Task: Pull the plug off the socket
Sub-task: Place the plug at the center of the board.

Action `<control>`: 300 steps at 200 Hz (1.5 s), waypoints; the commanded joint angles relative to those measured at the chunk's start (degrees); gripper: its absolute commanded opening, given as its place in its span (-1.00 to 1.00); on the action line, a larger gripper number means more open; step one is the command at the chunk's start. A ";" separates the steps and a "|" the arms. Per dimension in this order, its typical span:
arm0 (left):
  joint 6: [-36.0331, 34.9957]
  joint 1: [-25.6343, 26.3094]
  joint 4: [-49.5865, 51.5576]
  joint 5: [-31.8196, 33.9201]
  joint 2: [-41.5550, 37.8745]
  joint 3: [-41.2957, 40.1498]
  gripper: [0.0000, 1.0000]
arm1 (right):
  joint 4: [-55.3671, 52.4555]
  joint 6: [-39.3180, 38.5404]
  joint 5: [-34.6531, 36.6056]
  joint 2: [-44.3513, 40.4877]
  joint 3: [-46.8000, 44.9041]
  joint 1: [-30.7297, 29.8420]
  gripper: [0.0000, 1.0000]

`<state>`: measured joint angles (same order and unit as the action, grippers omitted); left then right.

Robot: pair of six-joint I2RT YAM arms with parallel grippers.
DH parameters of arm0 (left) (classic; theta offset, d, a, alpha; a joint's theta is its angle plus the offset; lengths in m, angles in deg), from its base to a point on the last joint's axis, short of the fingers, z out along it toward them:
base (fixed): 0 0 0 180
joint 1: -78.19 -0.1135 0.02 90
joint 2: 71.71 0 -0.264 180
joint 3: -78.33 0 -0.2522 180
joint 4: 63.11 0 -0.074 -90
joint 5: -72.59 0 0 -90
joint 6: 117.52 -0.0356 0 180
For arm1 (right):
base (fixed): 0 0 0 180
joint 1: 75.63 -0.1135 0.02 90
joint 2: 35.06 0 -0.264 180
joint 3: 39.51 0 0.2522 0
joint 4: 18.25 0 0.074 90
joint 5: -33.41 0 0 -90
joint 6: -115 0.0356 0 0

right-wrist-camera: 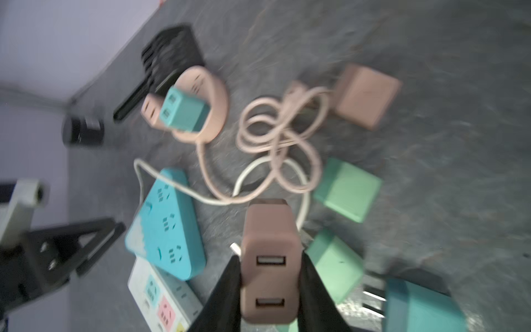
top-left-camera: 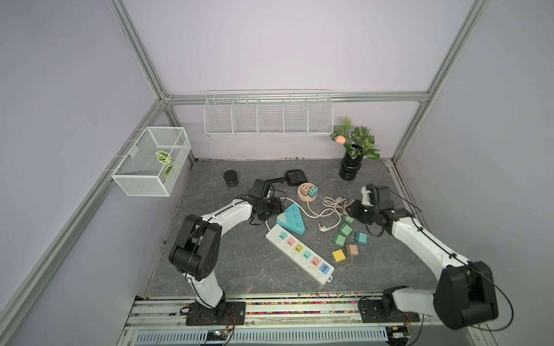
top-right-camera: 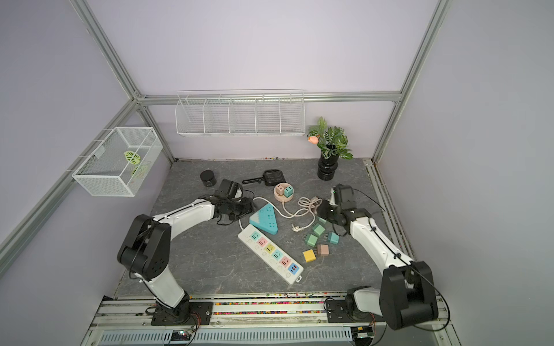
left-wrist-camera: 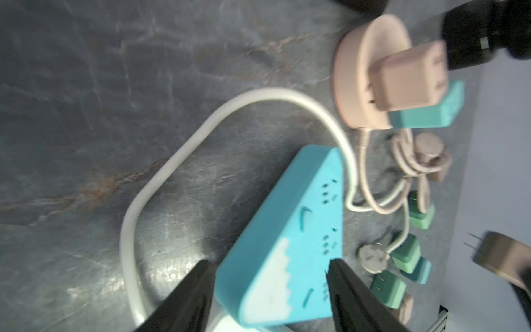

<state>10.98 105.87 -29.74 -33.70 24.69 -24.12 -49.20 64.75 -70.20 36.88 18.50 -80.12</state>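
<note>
Pale lilac walls (top-left-camera: 269,45) close the space on three sides, evenly lit with no hard shadows. An aluminium frame (top-left-camera: 293,97) runs along the back wall and up the corners. A white wire rack (top-left-camera: 268,119) with five compartments hangs from it, and a white mesh basket (top-left-camera: 150,161) holding green leaves (top-left-camera: 163,155) is fixed to the left wall. The surface (top-left-camera: 239,263) is dark grey marbled stone. A black vase (top-left-camera: 349,169) with a leafy plant (top-left-camera: 358,143) stands at its far right corner. Metal rails (top-left-camera: 299,308) line its near edge.

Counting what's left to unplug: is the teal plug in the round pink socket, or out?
In. The teal plug stands seated on the round pink socket, beside a pinkish-brown plug, with no prongs showing.
</note>
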 commanded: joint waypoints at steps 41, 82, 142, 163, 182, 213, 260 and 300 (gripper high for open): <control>1.82 -0.08 -8.54 2.84 -17.62 -10.11 0.37 | 12.03 6.60 -18.32 2.12 -9.27 21.10 -0.34; 5.01 -0.75 -10.82 5.86 -26.96 -17.80 0.37 | 18.14 7.84 -27.68 15.25 -5.51 22.60 -0.32; 14.35 -5.80 -18.36 1.41 -33.08 -29.41 0.40 | 10.40 2.20 -26.92 19.68 -3.07 22.51 -0.04; 15.00 -5.86 -19.01 0.80 -33.40 -29.78 0.40 | 2.82 -2.30 -22.03 16.66 -1.64 22.51 0.17; 15.83 -5.81 -20.95 -0.92 -32.74 -29.86 0.40 | -2.77 -5.63 -16.63 11.87 -0.50 22.51 0.23; 18.67 -5.80 -27.77 -5.63 -29.48 -29.79 0.40 | -1.04 -6.76 -18.28 6.58 -0.32 21.63 0.21; 20.96 -4.55 -33.71 -12.66 -20.01 -24.80 0.38 | 13.88 -6.47 -32.86 15.39 6.24 4.75 0.16; 21.23 -1.99 -33.30 -13.71 -14.33 -20.74 0.37 | -4.73 -29.68 -9.56 22.56 23.98 -11.57 0.22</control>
<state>31.48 102.60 -61.41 -45.14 8.50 -47.51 -44.68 51.06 -92.93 56.73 34.59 -86.15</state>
